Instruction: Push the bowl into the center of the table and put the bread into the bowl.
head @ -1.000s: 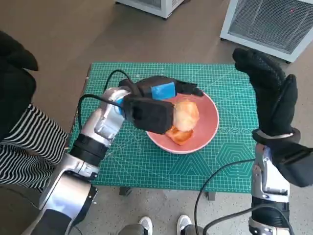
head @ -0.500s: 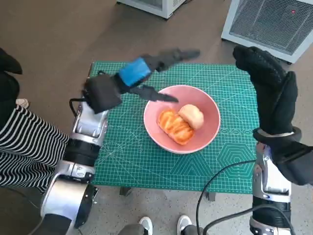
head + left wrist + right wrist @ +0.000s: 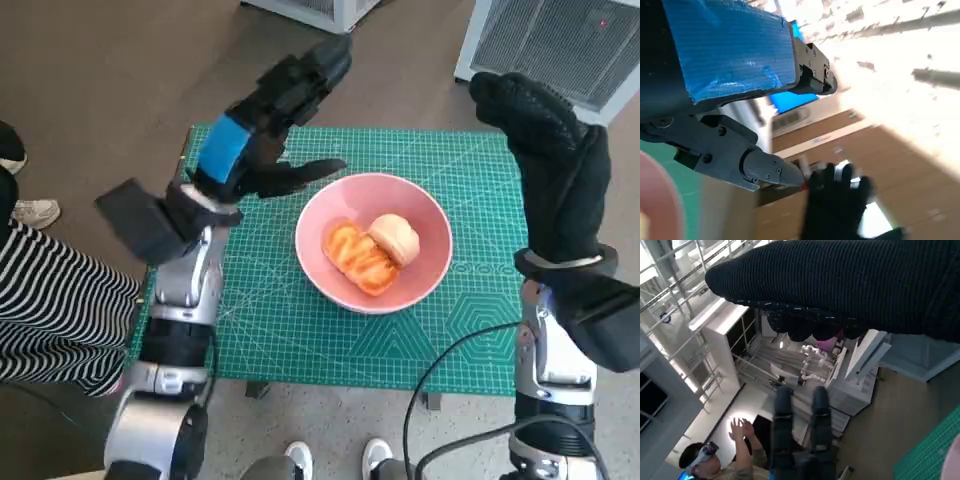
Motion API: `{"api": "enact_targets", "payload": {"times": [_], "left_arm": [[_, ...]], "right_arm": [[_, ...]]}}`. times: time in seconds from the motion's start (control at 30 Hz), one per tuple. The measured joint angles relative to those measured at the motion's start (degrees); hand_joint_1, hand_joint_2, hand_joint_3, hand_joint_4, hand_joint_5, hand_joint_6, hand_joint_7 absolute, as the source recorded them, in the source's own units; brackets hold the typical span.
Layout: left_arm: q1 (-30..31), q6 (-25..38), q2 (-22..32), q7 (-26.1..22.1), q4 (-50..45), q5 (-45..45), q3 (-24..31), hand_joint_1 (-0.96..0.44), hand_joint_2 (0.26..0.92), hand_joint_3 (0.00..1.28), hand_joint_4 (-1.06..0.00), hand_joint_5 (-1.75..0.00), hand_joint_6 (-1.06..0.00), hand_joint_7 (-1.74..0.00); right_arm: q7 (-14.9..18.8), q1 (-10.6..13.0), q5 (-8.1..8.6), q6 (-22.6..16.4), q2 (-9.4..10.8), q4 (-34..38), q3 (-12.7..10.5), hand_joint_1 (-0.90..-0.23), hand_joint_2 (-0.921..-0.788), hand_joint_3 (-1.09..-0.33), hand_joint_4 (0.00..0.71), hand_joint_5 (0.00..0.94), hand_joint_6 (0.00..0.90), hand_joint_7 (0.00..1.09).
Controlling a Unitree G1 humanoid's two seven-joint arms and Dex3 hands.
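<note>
Obs., head view: your pink bowl [image 3: 372,243] sits approx. mid-table on the green cutting mat [image 3: 300,340], upright. Two bread pcs inside it: glazed orange piece [image 3: 355,258] lying flat on the bowl floor, pale round bun [image 3: 397,237] touching it on the side toward your R arm, partly resting on it.

L hand [image 3: 262,125] is raised above the table's far-left corner, clear of the bowl; fingers [image 3: 310,72] stretched out and apart, thumb pointing toward the bowl rim w/o touching it. Holds nothing. Blue tape [image 3: 223,147] visible on its back. L wrist view confirms: nothing between the black fingers [image 3: 762,167], bowl rim [image 3: 662,197] just at frame edge.

R hand [image 3: 550,165] is held up at the table's right edge, glove flat, fingers extended, nothing in it.

Striped fabric [image 3: 50,310] of a person next to your L arm. White shoes [image 3: 335,456] at the near table edge.
</note>
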Motion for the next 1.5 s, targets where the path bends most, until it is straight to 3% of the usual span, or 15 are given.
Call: {"api": "enact_targets", "payload": {"times": [0.3,0.57,1.5], "left_arm": [[1.94,0.63,-1.66,1.82,-2.78,-2.86,2.02,-0.52,0.921,0.23,-0.22,0.00,0.00,-0.55],[3.52,0.92,-1.65,0.66,-2.61,-5.01,3.09,-0.50,0.921,0.22,-0.21,0.00,0.00,-0.48],[3.94,0.50,-1.33,0.61,-2.80,-2.61,2.02,-0.51,0.921,0.21,-0.19,0.00,0.00,-0.55]], "right_arm": [[0.00,-1.12,-0.44,0.09,-0.01,0.05,0.69,-0.737,-0.921,-0.739,0.189,0.011,0.004,0.58],[0.00,-1.13,-0.60,-0.29,-0.01,0.19,1.11,-0.726,-0.921,-0.744,0.184,0.007,0.000,0.59],[-0.09,-1.40,-2.62,-1.61,-0.07,2.30,1.35,-0.724,-0.921,-0.751,0.168,0.000,-0.001,0.57]]}}
